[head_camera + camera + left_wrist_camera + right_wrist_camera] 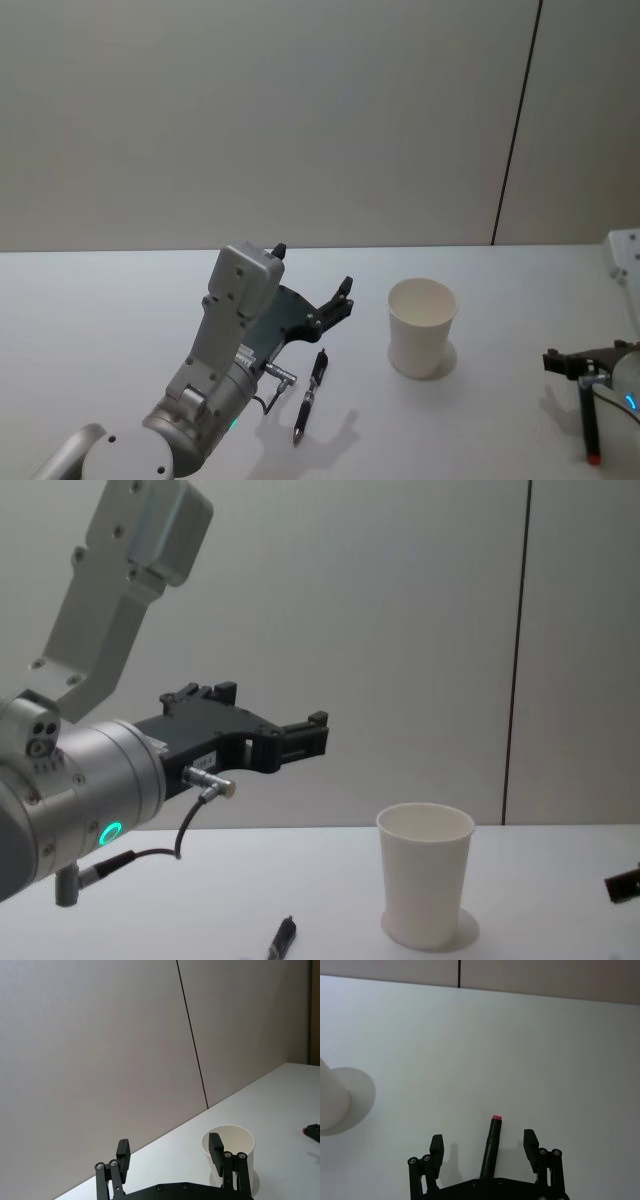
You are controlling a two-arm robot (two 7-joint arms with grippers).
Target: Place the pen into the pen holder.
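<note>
The slim black pen (pixel 310 394) (pixel 283 939) lies flat on the white worktop (pixel 120 300). It runs roughly toward and away from the robot, with its narrow end nearer the robot. It is outside the pen holder, a plain white tapered paper cup with a rolled rim (pixel 422 328) (pixel 425 885) (pixel 241 1144). This cup stands upright and open-mouthed to the pen's right, near it but not touching. In the head view nothing can be seen inside the cup.

The left pincer (pixel 313 267) (pixel 169 1150) hangs in the air over the far end of the pen, to the left of the cup. In the chest view it is clearly raised above the worktop and higher than the cup's rim. Its 2 black fingers (pixel 123 1154) are spread wide with nothing between them, and neither touches the pen or the cup.

The right pincer (pixel 585 362) (pixel 483 1137) sits low over the worktop, well to the right of the cup. Its 2 fingers are also spread apart. Between them shows a black rod with a red tip (pixel 492 1142) (pixel 589 425), touching neither finger. I cannot tell whether this rod rests on the worktop.
</note>
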